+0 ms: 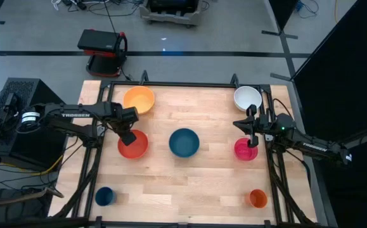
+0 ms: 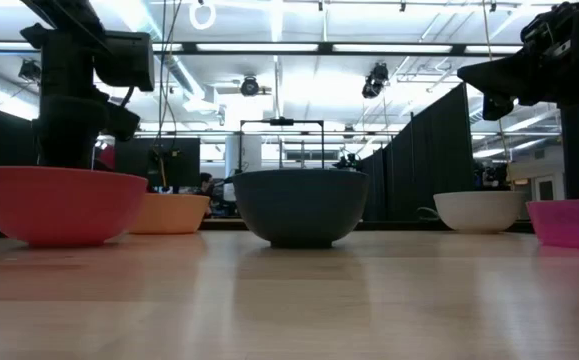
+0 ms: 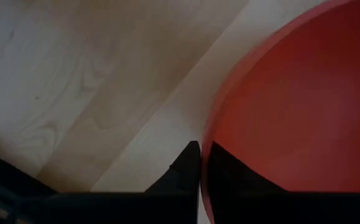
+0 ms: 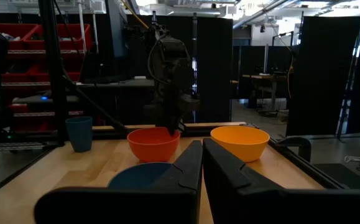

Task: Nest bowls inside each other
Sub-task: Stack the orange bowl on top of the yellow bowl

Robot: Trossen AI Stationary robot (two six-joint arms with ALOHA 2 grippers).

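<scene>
Five bowls rest on their bases on the wooden table: yellow-orange (image 1: 139,100) at the far left, red-orange (image 1: 133,144) in front of it, dark teal (image 1: 184,142) in the middle, white (image 1: 248,98) at the far right, and magenta pink (image 1: 246,149) near the right edge. My left gripper (image 1: 128,135) points down at the red-orange bowl's far-left rim and is shut on it. My right gripper (image 4: 202,146) is shut and empty. It hovers level between the white and pink bowls, pointing toward the table's left. My left gripper pinches the red-orange bowl's rim (image 3: 207,148) at its far-left side. One finger (image 3: 235,177) is inside the bowl and the other (image 3: 181,171) is outside. The fingers come from above, pointing down. The bowl (image 2: 59,205) stands upright with its base on the table.
A small blue cup (image 1: 104,196) stands at the near left corner and a small orange cup (image 1: 258,198) at the near right corner. A black frame (image 1: 189,83) runs round the table's edges. Bare wood lies along the near middle.
</scene>
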